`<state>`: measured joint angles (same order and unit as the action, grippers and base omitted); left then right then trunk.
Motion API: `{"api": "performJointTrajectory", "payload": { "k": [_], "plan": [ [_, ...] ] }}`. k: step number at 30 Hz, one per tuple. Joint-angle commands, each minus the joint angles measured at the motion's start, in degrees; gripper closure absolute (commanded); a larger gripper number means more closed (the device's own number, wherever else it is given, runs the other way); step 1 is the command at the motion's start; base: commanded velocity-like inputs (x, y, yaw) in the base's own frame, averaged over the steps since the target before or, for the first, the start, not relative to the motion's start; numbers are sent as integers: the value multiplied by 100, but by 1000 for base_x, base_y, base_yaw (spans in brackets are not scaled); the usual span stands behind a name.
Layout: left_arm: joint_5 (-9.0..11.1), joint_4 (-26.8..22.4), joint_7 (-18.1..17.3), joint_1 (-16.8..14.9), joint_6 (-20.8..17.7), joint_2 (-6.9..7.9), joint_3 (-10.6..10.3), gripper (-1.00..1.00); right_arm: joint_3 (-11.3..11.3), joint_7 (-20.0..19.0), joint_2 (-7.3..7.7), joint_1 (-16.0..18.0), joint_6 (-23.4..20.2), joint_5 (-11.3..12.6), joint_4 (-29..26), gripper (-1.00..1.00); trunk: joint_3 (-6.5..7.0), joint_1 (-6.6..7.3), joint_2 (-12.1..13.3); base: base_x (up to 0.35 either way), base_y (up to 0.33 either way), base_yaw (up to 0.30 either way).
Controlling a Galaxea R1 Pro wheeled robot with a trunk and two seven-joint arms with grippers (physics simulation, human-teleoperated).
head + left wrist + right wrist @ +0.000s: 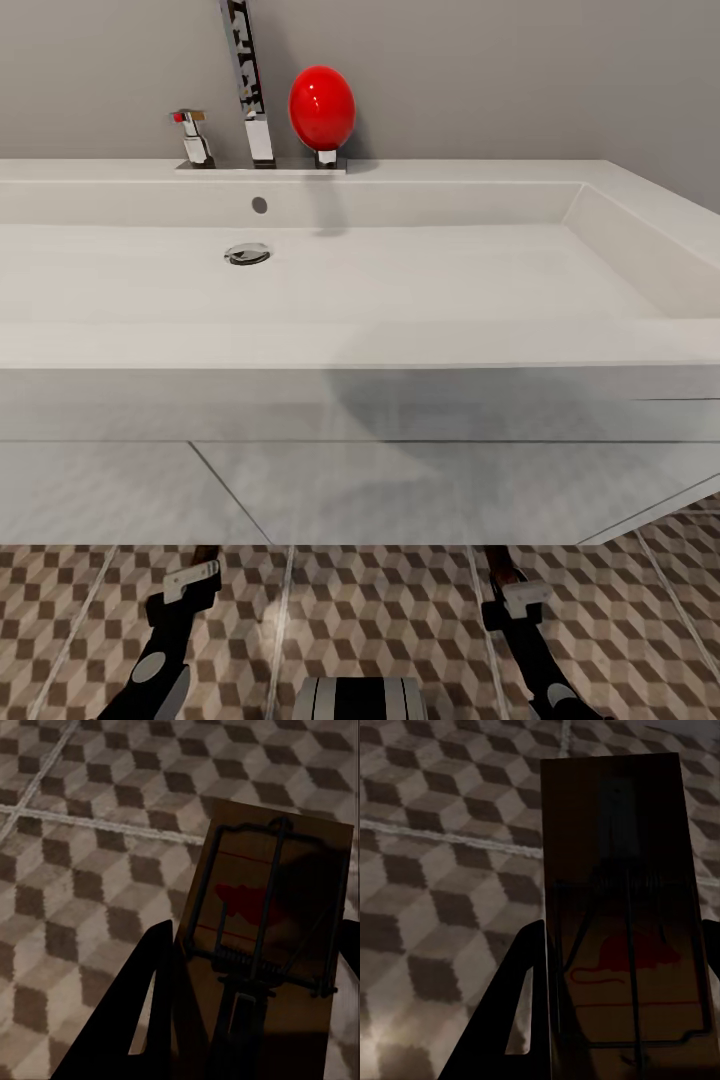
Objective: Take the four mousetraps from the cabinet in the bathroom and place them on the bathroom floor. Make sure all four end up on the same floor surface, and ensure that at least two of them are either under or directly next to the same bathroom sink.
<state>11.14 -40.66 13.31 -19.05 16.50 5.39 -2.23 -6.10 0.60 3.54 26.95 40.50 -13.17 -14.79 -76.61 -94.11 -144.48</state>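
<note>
The white sink [360, 345] spreads across the head view, with the cube-patterned bathroom floor [380, 620] below it. Both arms reach down toward the sink's lower edge, the left gripper [203, 560] on one side and the right gripper [502, 568] on the other. In the left wrist view a tan mousetrap [262, 915] with a black spring bar and a red mark sits between the dark fingers [150, 975], held above the tiles. In the right wrist view a second mousetrap [619, 892] is clamped between the fingers [529, 975], also over tiles. The cabinet is in view below the sink.
A chrome faucet [250, 90], a small tap handle [192, 135] and a red egg-shaped object [322, 108] stand at the back of the basin. A drain [248, 253] sits in the basin. The grey wall rises behind. My base [360, 698] shows at the bottom.
</note>
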Motion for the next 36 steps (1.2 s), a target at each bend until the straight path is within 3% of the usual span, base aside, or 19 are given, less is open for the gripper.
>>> {"api": "performJointTrajectory", "payload": {
  "k": [1,12,29,36],
  "plan": [
    [31,3,20,-2,20,-1,-23,100,-42,-7,-5,3,19,-54,5,100,-4,1,-1,0,0,0],
    [28,-2,21,-2,20,34,-23,100,-41,1,-12,3,-33,-45,-409,100,-4,1,-1,0,0,0],
    [28,-4,57,-2,20,42,-8,100,-32,0,-54,3,9,-36,-435,100,-4,1,-1,0,0,0],
    [28,-4,66,-2,20,41,-6,100,-32,1,-56,3,32,-36,-435,100,-159,-17,-11,0,0,0]
  ]
}}
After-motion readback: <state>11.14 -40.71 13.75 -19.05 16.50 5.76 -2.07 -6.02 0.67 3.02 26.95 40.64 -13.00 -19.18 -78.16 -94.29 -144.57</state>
